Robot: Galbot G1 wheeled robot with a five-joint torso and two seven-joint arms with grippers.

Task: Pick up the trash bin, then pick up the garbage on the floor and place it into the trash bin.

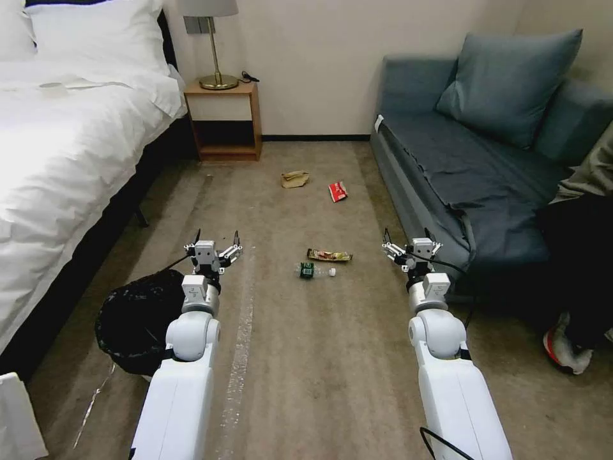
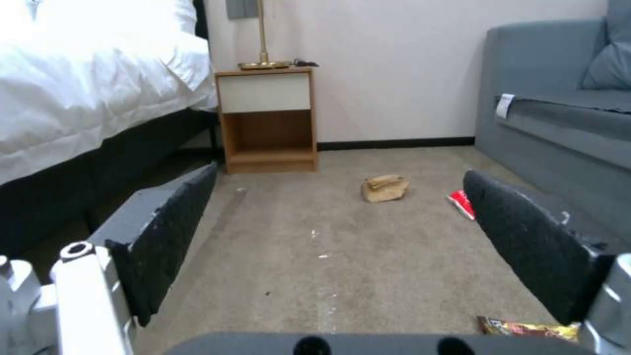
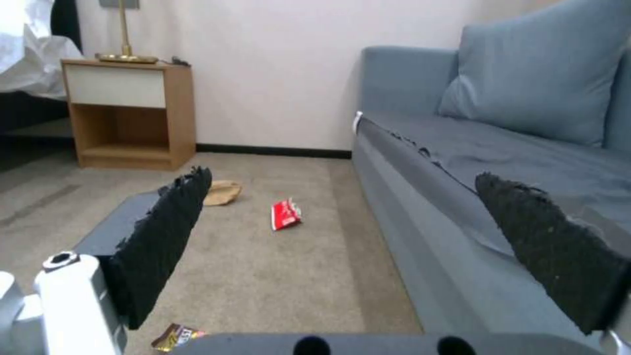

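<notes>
The trash bin (image 1: 134, 319), its black bag bulging over the rim, stands on the carpet by the bed, just left of my left forearm. My left gripper (image 1: 216, 246) hangs open above the floor, ahead of the bin. My right gripper (image 1: 412, 244) is open too, near the sofa's front edge. Garbage lies between and beyond them: a clear bottle with green label (image 1: 314, 271), a brown-yellow snack wrapper (image 1: 329, 255) (image 2: 526, 328) (image 3: 174, 337), a red-and-white packet (image 1: 338, 190) (image 2: 461, 203) (image 3: 285, 214) and crumpled tan paper (image 1: 295, 179) (image 2: 385, 188) (image 3: 221, 192).
A white bed (image 1: 70, 140) runs along the left and a grey-blue sofa (image 1: 472, 160) along the right. A wooden nightstand (image 1: 225, 121) with a lamp stands at the far wall. A person sits at the sofa's near end, shoe (image 1: 565, 348) on the floor.
</notes>
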